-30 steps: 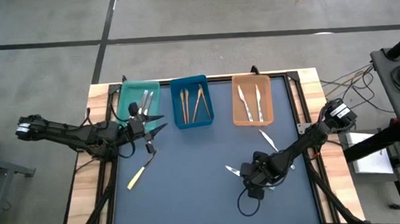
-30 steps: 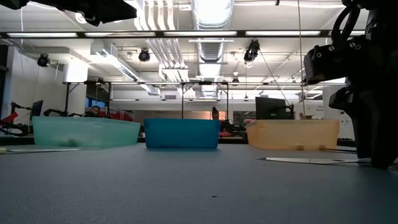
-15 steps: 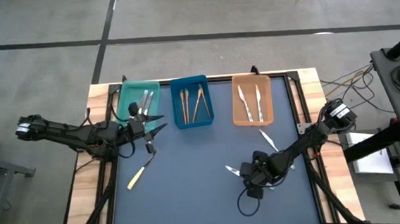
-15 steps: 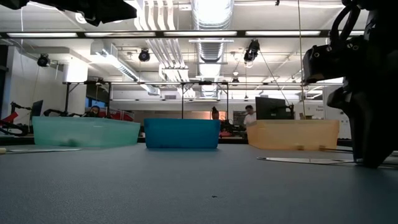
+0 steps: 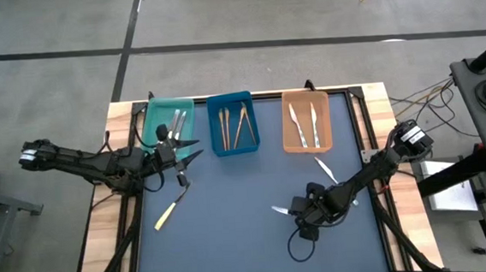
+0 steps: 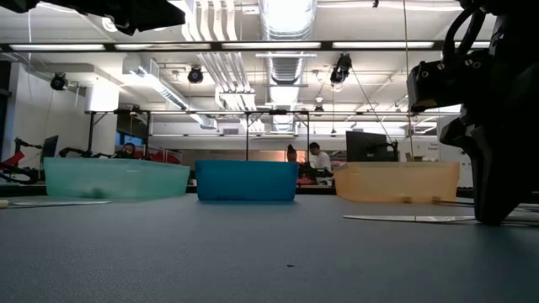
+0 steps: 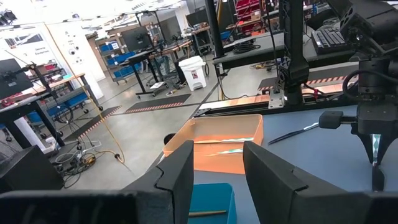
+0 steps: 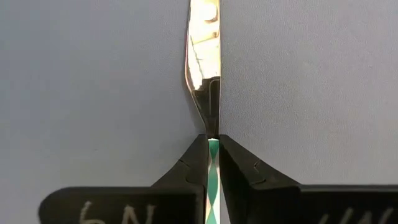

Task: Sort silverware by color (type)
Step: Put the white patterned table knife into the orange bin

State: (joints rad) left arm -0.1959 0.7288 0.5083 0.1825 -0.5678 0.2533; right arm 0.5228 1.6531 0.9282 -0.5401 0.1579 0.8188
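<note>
My right gripper [image 5: 296,208] points steeply down at the table's middle right and is shut on a silver knife [image 8: 204,62] with a pale green-blue handle. Its blade [image 5: 279,209] points toward the table's left. My left gripper [image 5: 189,150] hangs open and level above the table beside the teal tray [image 5: 158,125], with nothing between its fingers [image 7: 180,177]. A cream-handled knife [image 5: 166,214] lies flat near the left. Another silver knife [image 5: 324,168] lies flat below the orange tray [image 5: 288,124]. More silverware lies in the teal, blue [image 5: 216,125] and orange trays. My right gripper pinches the knife's handle [image 8: 212,155] between its two fingers [image 8: 196,163], right where the handle meets the blade. The fingers come from above, slanting down. The blade runs on ahead of them. The knife [image 6: 408,219] lies along the table top.
The three trays stand in a row along the far edge. Bare blue mat [image 5: 232,231] spreads across the middle and near side. Wooden table borders run down both sides.
My right gripper has shut on the knife's handle without shifting place. The knife has slid slightly toward the table's left. My left arm has kept still.
</note>
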